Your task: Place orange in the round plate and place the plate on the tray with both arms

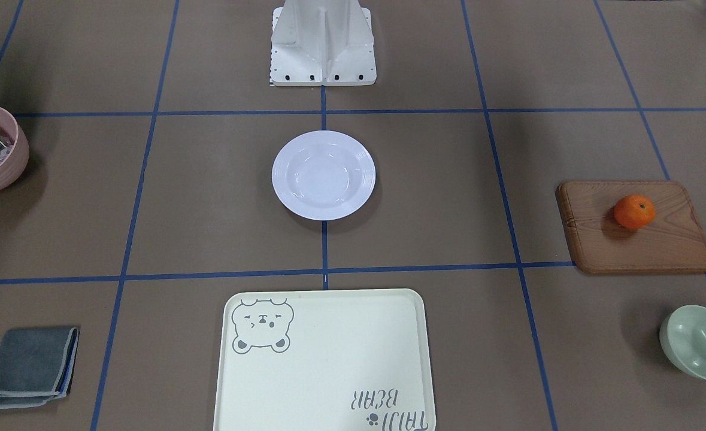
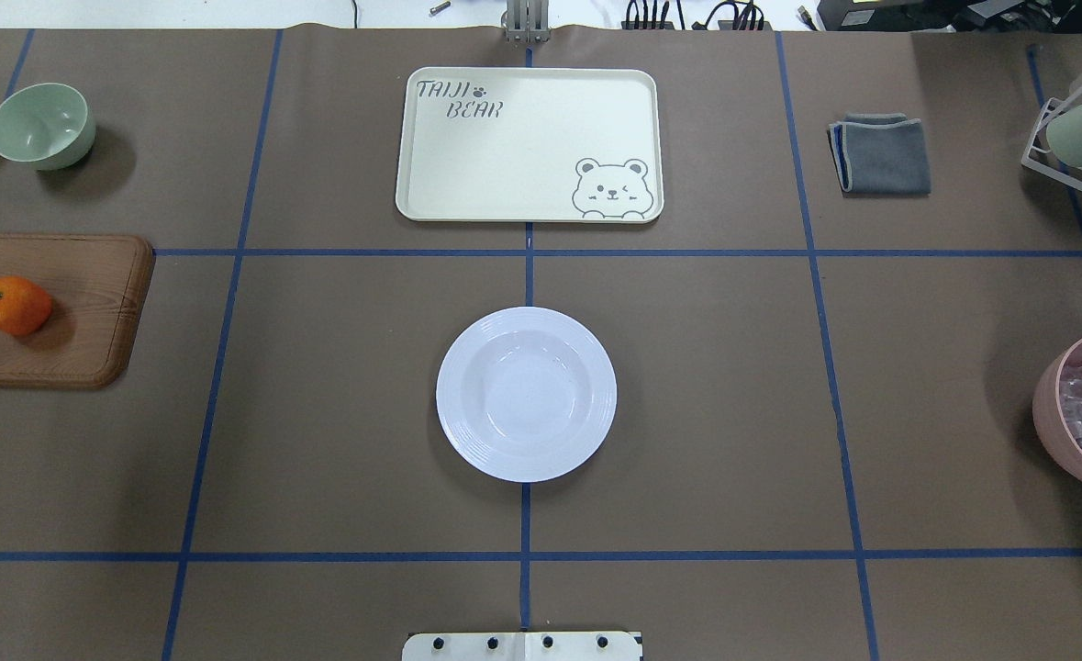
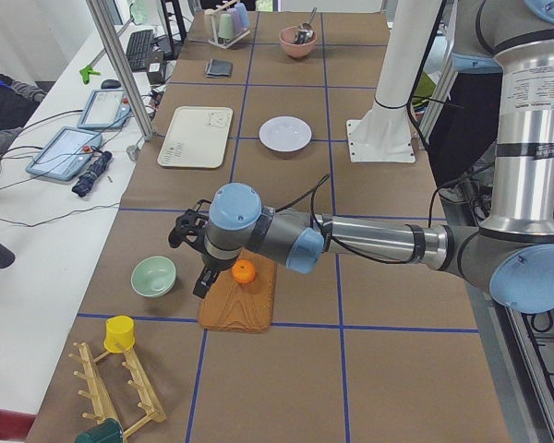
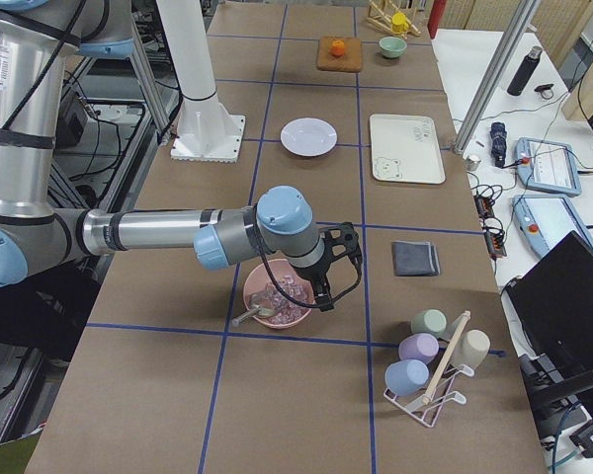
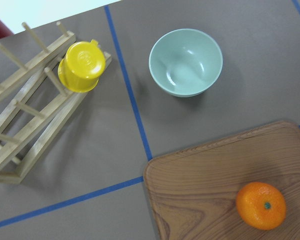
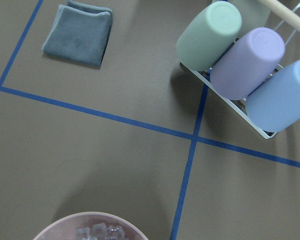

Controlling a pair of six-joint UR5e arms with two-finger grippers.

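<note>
a: where's the orange?
b: orange (image 2: 14, 305) sits on the wooden board (image 2: 91, 340) at the table's left end. it's not in the round plate.
a: plate?
b: round plate (image 2: 526, 395) is empty, centre of the table on the blue tape line, ahead of the white base stand (image 2: 522, 646). tray (image 2: 522, 156) is beyond it at the far edge, bare, with a gap between the two.
a: left gripper?
b: left gripper (image 3: 190, 261) hangs over the board's outer edge, beside the orange. it shows only in the side view, with the fingers apart. its wrist camera looks down on the orange, the green bowl (image 5: 185, 61) and a yellow cup (image 5: 81, 66) on a wooden peg rack (image 5: 25, 125).
a: right?
b: right gripper (image 4: 340, 281) is over the pink bowl (image 2: 1050, 408) at the other end of the table. same again, side view only, fingers apart. grey cloth (image 2: 882, 154) lies folded beyond the bowl, near the far edge.
</note>
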